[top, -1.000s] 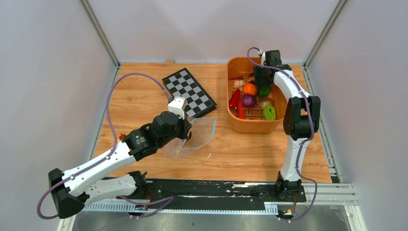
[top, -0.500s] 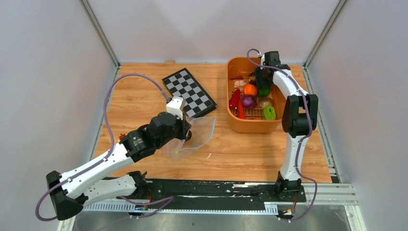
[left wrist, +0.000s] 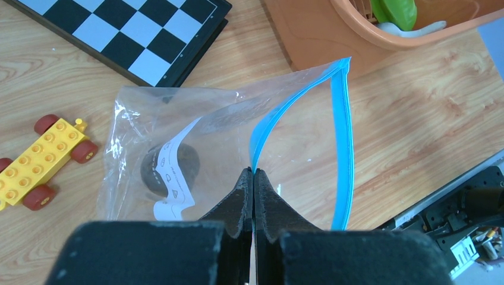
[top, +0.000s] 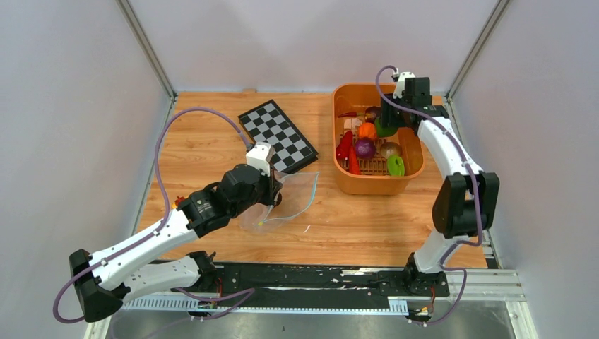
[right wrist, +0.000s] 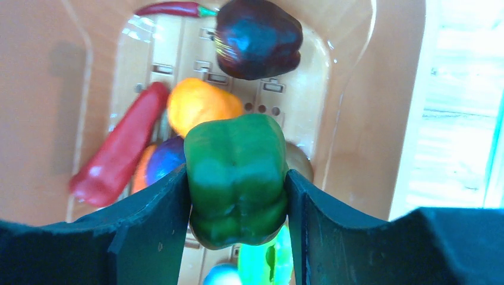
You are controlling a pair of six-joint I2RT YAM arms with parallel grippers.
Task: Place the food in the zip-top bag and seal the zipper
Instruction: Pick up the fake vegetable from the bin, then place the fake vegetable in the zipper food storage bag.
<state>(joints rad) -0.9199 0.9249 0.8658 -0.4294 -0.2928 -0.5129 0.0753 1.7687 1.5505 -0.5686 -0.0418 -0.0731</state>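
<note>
- The left fingers (left wrist: 242,199) are pressed together, pinching one lip of the zipper (left wrist: 343,136). The light-blue strip splits from its far corner into two lines, so the mouth gapes.
- The zip-top bag (top: 295,196) lies on the worktop (top: 212,141) about midway between the near and far edges, left of centre. One dark piece of food (left wrist: 191,163) is inside it, partly behind the white label (left wrist: 172,172).
- A yellow toy car (left wrist: 44,169) rests on the wood to the left of the bag.
- Just beyond the bag lies a chessboard (top: 277,134), set at an angle.
- An orange basket (top: 342,95) sits at the far right corner.
- Over the basket, the right fingers (right wrist: 160,225) are clamped on both sides of a green pepper (right wrist: 235,172).
- Below it in the basket lie a dark purple pepper (right wrist: 257,38), an orange fruit (right wrist: 202,104), a red pepper (right wrist: 119,154) and a purple piece (right wrist: 166,160).
</note>
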